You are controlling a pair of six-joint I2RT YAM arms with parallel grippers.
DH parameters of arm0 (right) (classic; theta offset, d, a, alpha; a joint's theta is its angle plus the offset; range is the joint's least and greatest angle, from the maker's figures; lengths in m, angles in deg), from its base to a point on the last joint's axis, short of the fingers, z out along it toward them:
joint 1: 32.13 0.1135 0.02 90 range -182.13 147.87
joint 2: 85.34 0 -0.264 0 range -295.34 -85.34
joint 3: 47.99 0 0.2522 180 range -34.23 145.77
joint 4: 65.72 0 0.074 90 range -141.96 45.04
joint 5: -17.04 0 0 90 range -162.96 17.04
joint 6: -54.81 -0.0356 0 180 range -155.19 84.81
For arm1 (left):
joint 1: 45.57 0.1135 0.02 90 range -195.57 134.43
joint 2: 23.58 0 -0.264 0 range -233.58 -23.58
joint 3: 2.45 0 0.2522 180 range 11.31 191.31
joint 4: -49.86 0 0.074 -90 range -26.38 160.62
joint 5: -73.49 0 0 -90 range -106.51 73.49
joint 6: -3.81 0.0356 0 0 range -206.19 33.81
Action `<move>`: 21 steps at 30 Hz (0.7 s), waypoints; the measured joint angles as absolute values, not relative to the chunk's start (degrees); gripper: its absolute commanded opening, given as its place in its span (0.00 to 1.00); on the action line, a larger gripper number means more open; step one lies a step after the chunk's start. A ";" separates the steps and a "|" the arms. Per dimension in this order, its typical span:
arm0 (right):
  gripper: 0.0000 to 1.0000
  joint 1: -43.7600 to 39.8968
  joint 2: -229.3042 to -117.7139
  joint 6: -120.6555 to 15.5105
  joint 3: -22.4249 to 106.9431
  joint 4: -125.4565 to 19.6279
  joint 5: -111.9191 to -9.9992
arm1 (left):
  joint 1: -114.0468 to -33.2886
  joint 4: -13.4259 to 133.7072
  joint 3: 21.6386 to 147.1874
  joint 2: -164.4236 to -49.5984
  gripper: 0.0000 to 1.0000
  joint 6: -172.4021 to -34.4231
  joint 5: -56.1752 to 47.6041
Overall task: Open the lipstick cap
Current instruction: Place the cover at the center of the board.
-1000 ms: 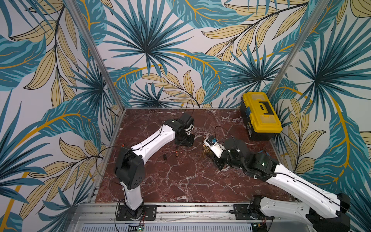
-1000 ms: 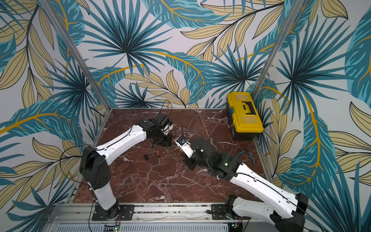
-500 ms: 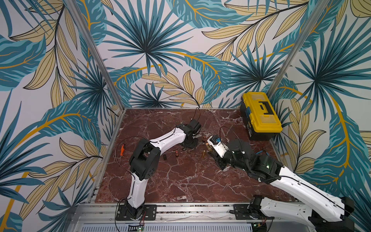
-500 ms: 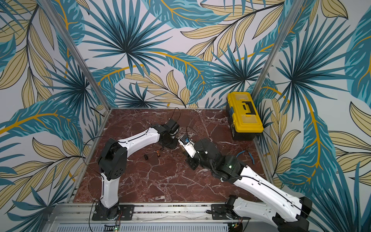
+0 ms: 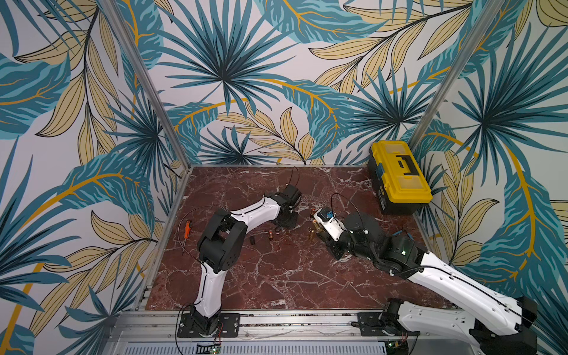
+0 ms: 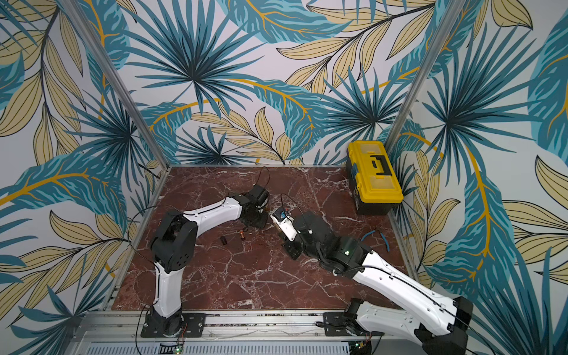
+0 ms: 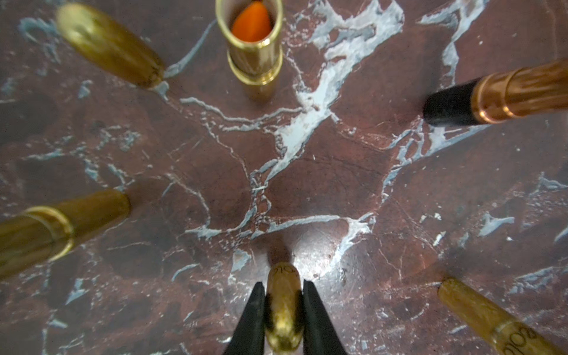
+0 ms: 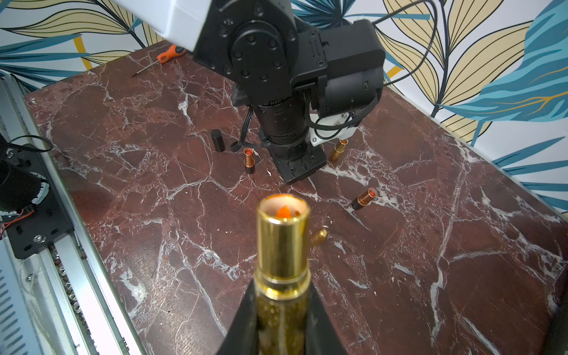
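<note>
Nearest, the right gripper (image 8: 282, 289) is pinching the gold lipstick tube (image 8: 282, 242) by its lower body, black fingers (image 8: 246, 319) pressing in on both sides. The tube mouth is showing open with the orange stick inside, so the cap is reading as already off. The tube's long axis is pointing away from that hand, toward the far left and straight at the left arm.

Farther and to the left, the left gripper (image 7: 283, 284) is pointing down at the dark red marble table (image 7: 307, 153). It is clamping the gold bullet-shaped cap (image 7: 282, 307) between its fingers. The cap's long axis is standing roughly upright, rounded end up. I cannot tell whether it is touching the table. Cap and tube are sitting well apart.

Judging from this, the separation is done and what is remaining is parking the parts. The left gripper is the one over the cap's spot, so a straight lowering and release should be enough.

Loose pieces are ringing that spot:
- an uncapped gold lipstick with an orange tip (image 7: 253, 40)
- a black-and-copper lipstick (image 7: 491, 95)

Neither is touching the cap.

In the far right corner a yellow-and-black toolbox (image 5: 399, 178) is sitting clear of both arms.
</note>
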State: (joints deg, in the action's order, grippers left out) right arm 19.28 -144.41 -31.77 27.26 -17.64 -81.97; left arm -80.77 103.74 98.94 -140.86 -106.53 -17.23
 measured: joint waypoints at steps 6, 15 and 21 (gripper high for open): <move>0.05 19.28 -144.96 -31.77 27.26 -17.64 -81.97 | -80.77 103.44 98.73 -141.71 0.23 -106.55 -17.38; 0.09 19.28 -145.11 -31.77 27.26 -17.79 -82.00 | -80.77 103.30 98.48 -142.12 0.43 -106.40 -17.38; 0.10 19.28 -145.11 -31.77 27.24 -17.79 -82.21 | -80.77 103.26 97.96 -142.06 0.47 -106.71 -17.42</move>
State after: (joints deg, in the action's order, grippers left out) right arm 19.28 -145.11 -31.77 27.24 -17.79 -82.21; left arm -80.77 103.26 97.96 -142.06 -106.71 -17.42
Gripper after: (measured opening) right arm 0.210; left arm 0.465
